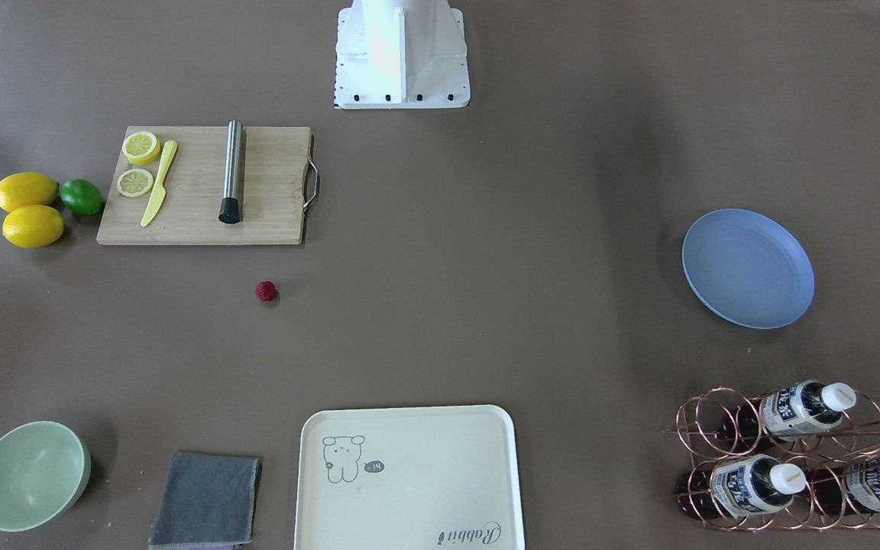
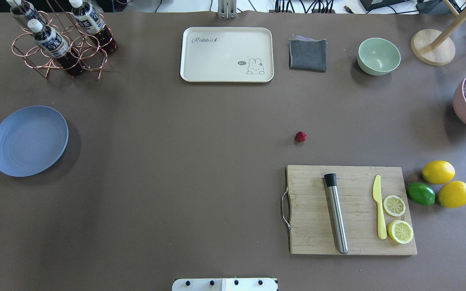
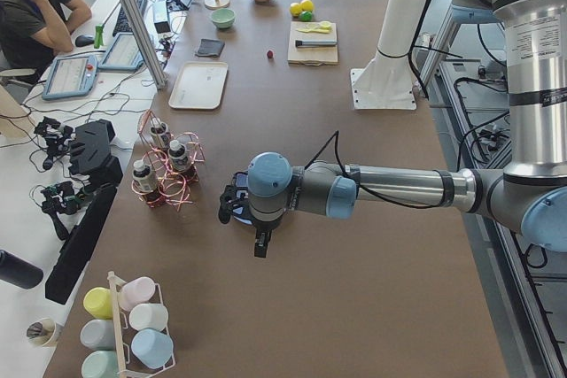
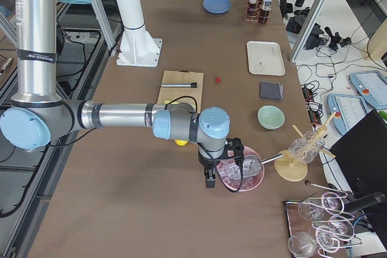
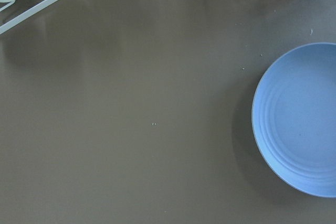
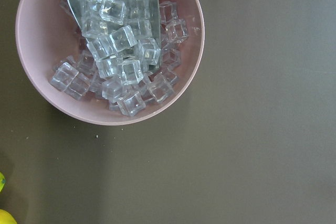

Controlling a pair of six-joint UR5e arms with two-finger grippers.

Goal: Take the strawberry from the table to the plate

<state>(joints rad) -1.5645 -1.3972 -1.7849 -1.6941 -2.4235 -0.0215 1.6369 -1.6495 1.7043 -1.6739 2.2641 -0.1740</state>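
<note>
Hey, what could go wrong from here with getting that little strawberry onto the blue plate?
1. The strawberry is tiny and roundish, so a pinch may knock it rolling or lose it.
2. It lies on the robot's right while the plate sits far left: a long carry, with more chance of a drop.
3. The cutting board lies just nearer the robot, so a low reach might clip the steel rod on it.

Overhead and front-facing views look down from opposite sides, sharing the plate (image 1: 748, 268).
</note>
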